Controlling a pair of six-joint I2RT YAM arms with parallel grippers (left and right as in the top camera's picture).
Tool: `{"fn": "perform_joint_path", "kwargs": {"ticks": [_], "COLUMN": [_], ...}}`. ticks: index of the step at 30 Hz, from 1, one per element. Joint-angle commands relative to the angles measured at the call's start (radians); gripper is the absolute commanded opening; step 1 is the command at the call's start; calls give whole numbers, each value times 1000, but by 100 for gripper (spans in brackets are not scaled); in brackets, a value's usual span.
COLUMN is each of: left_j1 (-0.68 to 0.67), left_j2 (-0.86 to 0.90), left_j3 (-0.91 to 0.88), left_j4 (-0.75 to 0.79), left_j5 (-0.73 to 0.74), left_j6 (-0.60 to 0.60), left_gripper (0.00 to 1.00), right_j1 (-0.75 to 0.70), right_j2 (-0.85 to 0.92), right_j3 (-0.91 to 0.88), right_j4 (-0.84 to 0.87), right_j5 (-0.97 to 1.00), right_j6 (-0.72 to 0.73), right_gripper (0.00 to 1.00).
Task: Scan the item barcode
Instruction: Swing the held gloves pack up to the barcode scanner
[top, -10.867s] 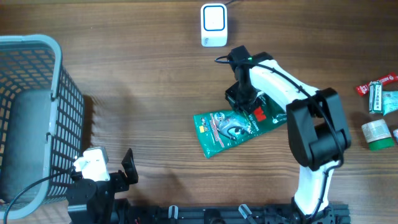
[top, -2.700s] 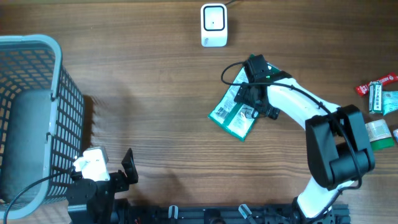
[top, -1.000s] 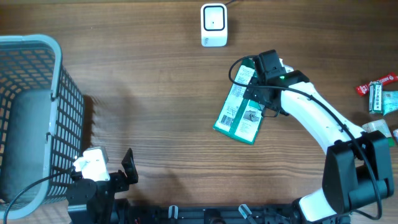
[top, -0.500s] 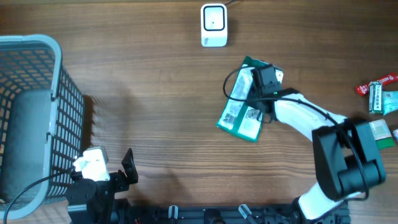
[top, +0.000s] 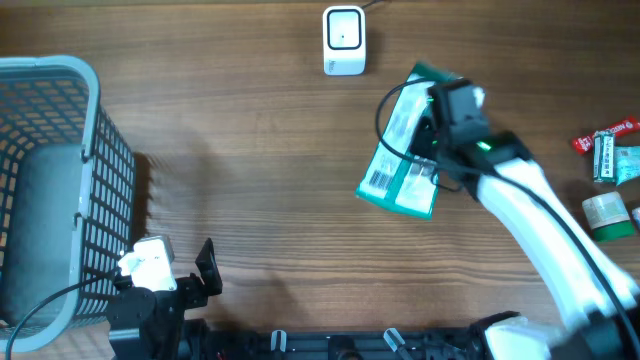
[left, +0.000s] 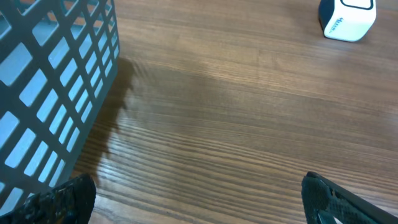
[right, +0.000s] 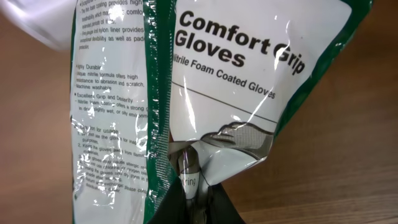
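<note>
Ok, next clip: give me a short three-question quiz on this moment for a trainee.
1. True or false: the right gripper is shut on the glove packet.
2. In the overhead view, where does the white scanner lie from the packet? A: up and left. B: down and right. C: directly under it.
3. Fill in: in the right wrist view the packet reads "Comfort Grip ____".
Key: 1 true; 2 A; 3 Gloves.
</note>
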Motion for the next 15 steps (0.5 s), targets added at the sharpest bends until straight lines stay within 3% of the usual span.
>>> {"fn": "perform_joint_path", "kwargs": {"ticks": [1, 4, 8, 15], "left_j1": [2, 2, 2, 2], "left_j2": [-6, -6, -6, -6], "left_j3": [-5, -5, -5, -5], "left_j4": [3, 3, 3, 3], "left_j5": [11, 11, 11, 11], "left_j6": [-2, -2, -2, -2], "left_gripper": [100, 100, 100, 100], "right_j1": [9, 9, 9, 9], "right_j2": [-255, -405, -523, -550], "right_j3": [24, 24, 24, 24], "right_j4": [-50, -84, -105, -158], "right_j5": [79, 119, 103, -38], "right_j6": [31, 137, 159, 182], "right_gripper": [4, 4, 4, 5]}}
